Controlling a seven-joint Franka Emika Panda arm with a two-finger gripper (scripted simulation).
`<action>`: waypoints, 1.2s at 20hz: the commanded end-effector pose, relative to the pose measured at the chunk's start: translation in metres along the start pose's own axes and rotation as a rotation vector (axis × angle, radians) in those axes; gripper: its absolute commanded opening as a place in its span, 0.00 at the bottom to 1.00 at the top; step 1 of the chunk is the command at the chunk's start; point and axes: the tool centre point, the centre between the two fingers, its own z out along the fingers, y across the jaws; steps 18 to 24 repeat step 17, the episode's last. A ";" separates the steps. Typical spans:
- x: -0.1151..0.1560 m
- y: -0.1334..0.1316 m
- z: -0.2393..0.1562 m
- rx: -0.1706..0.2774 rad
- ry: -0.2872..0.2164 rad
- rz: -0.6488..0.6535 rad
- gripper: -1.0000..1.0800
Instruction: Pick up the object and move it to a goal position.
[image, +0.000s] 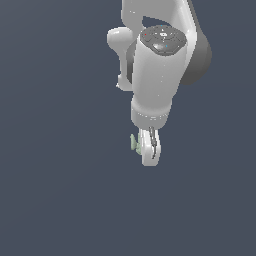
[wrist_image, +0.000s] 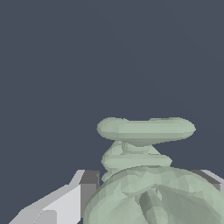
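Sideways, object (image: 134, 143) between fingers (image: 150, 152)

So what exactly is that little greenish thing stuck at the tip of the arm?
It is a small pale grey-green knobbly piece, matte and plastic-looking. The wrist view shows stacked flat flanges on a narrow neck above a rounded, faceted body. It sits between the fingers of the white end effector, apparently gripped. In the exterior view only a sliver shows, poking out on that view's left. Nothing else appears to touch it.
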 end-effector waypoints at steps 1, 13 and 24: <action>-0.014 -0.001 -0.023 -0.001 0.001 0.001 0.00; -0.049 -0.006 -0.076 -0.001 0.000 -0.001 0.00; -0.050 -0.007 -0.078 -0.001 0.000 -0.001 0.00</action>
